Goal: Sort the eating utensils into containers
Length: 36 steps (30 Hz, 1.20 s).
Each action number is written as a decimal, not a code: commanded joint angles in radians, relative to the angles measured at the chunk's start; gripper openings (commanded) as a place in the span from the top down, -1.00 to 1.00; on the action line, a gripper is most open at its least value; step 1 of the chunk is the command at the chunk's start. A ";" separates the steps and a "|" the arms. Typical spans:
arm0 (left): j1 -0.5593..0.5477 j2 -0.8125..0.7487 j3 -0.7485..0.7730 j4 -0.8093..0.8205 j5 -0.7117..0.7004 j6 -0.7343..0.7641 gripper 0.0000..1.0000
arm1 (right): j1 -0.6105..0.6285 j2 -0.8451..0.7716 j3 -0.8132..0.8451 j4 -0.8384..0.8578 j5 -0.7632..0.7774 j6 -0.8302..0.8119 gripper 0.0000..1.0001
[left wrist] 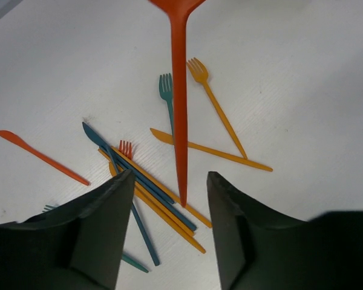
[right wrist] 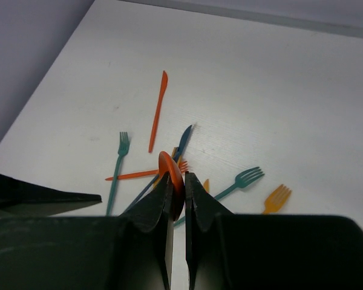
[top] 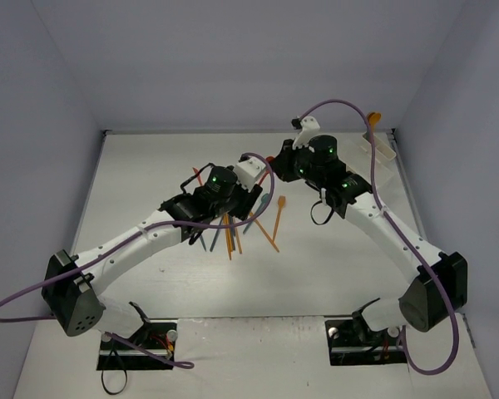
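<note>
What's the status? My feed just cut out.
Right gripper shut on orange spoon. Left gripper open, spoon handle at its jaws. Other utensils loose on table, nothing blocking.

Left arm (top: 141,241) and right arm (top: 382,220) both stretched forward and inward, wrists nearly meeting; left gripper (left wrist: 170,175) angled downward with jaws spread wide, right gripper (right wrist: 178,178) with jaws pinched on a spoon (right wrist: 169,166).

A white matte table (top: 150,166) is carrying a loose heap of thin plastic utensils (left wrist: 151,192) in orange, amber, teal and dark blue, lying crossed over one another. A slim orange plastic knife (left wrist: 42,158) is lying apart from them. A teal plastic fork (left wrist: 165,84) and an amber plastic fork (left wrist: 198,69) are lying close together at the heap's edge. A small white translucent plastic bin (top: 381,148) is sitting at the far right corner.
</note>
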 commanded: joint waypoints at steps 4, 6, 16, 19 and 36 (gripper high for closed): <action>0.017 -0.040 0.012 0.025 -0.034 -0.117 -0.22 | -0.055 -0.114 0.076 -0.001 0.211 -0.295 1.00; 0.041 -0.042 0.005 0.004 -0.018 -0.155 -0.23 | -0.092 -0.115 0.100 -0.020 0.271 -0.373 1.00; 0.220 -0.132 -0.132 -0.033 0.082 -0.251 -0.24 | -0.431 0.018 0.268 -0.019 0.281 -0.641 1.00; 0.275 -0.147 -0.159 -0.043 0.111 -0.253 -0.24 | -0.525 0.096 0.328 -0.003 0.164 -0.745 1.00; 0.359 -0.083 -0.144 -0.114 0.147 -0.217 -0.24 | -0.718 0.441 0.597 0.167 -0.179 -0.929 1.00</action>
